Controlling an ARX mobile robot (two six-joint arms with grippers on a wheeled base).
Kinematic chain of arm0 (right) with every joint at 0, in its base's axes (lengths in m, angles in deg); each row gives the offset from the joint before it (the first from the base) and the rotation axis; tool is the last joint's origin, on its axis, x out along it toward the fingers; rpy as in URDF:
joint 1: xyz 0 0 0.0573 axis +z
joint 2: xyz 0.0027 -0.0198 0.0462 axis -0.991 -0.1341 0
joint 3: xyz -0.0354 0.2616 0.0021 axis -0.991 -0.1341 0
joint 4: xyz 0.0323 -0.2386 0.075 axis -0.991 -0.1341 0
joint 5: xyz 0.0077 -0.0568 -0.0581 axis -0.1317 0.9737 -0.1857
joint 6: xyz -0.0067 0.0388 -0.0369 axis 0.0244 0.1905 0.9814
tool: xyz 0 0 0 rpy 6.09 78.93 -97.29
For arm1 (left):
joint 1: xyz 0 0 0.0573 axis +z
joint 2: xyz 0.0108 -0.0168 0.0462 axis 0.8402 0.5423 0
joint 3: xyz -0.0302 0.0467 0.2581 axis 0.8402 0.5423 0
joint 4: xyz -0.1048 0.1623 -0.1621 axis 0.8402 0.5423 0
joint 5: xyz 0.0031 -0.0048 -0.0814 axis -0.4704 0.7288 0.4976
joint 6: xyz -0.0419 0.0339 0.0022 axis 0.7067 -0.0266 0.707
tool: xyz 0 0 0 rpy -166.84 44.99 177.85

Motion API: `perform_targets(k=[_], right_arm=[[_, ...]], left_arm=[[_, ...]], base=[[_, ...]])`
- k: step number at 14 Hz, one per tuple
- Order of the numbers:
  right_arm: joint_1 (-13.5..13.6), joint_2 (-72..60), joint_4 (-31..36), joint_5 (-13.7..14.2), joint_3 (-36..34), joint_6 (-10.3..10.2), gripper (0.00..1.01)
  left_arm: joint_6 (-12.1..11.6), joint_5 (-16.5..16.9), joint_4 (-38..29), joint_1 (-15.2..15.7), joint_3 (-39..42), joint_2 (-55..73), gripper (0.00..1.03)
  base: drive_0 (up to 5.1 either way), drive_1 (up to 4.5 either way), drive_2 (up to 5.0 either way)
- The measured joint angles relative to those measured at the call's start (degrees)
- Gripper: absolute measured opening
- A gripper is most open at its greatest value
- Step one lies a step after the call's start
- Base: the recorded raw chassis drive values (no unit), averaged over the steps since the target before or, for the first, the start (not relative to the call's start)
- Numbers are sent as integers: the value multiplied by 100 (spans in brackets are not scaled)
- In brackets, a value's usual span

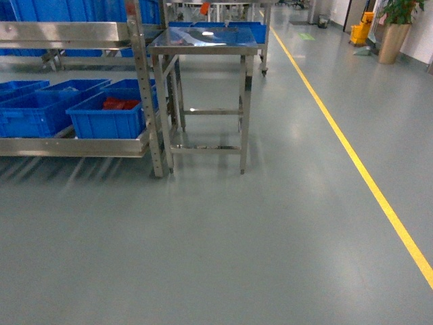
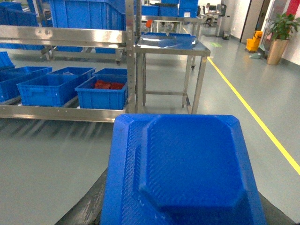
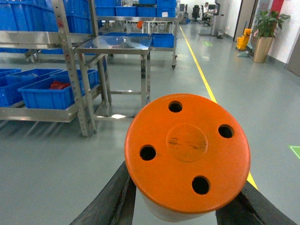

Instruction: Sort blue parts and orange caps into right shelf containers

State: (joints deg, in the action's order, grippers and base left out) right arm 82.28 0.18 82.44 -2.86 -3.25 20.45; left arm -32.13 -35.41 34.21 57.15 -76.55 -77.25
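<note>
Between the left jaws sits a blue part (image 2: 187,173), between the right an orange cap (image 3: 187,150), both gripped; neither dropped yet, blue containers (image 1: 108,115) well ahead on the shelf (image 1: 74,145)

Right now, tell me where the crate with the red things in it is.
The blue crate holding red items sits on the low shelf at the left of the head view, rightmost in its row, just left of the steel table.

All three cameras face the steel table (image 1: 203,42) and shelf crates (image 1: 108,112); wrist views sit lower.
</note>
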Motion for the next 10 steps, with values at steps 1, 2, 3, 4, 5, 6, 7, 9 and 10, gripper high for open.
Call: perform_targets(k=[1, 2, 3, 4, 5, 6, 7, 9, 10], right_arm=[[0, 0, 22, -2, 0, 0, 41], [0, -2, -15, 0, 0, 0, 41], [0, 0, 35, -2, 0, 0, 41], [0, 0, -9, 0, 0, 0, 41], [0, -2, 22, 0, 0, 0, 41], [0, -2, -4, -2, 0, 0, 41], [0, 0, 11, -2, 0, 0, 41], [0, -2, -4, -2, 0, 0, 41], [0, 0, 20, 0, 0, 0, 41]], left_arm=[[0, -9, 17, 0, 0, 0, 43], [0, 4, 13, 0, 0, 0, 43], [0, -9, -4, 0, 0, 0, 43], [0, -7, 20, 0, 0, 0, 43], [0, 0, -11, 0, 0, 0, 43], [0, 0, 24, 0, 0, 0, 43], [0, 2, 2, 0, 0, 0, 43], [0, 0, 4, 0, 0, 0, 43], [0, -4, -2, 0, 0, 0, 43]], base=[[-2, 431, -436], [-3, 431, -436], [-3, 431, -436], [9, 442, -424], [9, 442, -424], [-1, 432, -435], [-1, 432, -435], [-2, 431, -436], [-1, 432, -435]])
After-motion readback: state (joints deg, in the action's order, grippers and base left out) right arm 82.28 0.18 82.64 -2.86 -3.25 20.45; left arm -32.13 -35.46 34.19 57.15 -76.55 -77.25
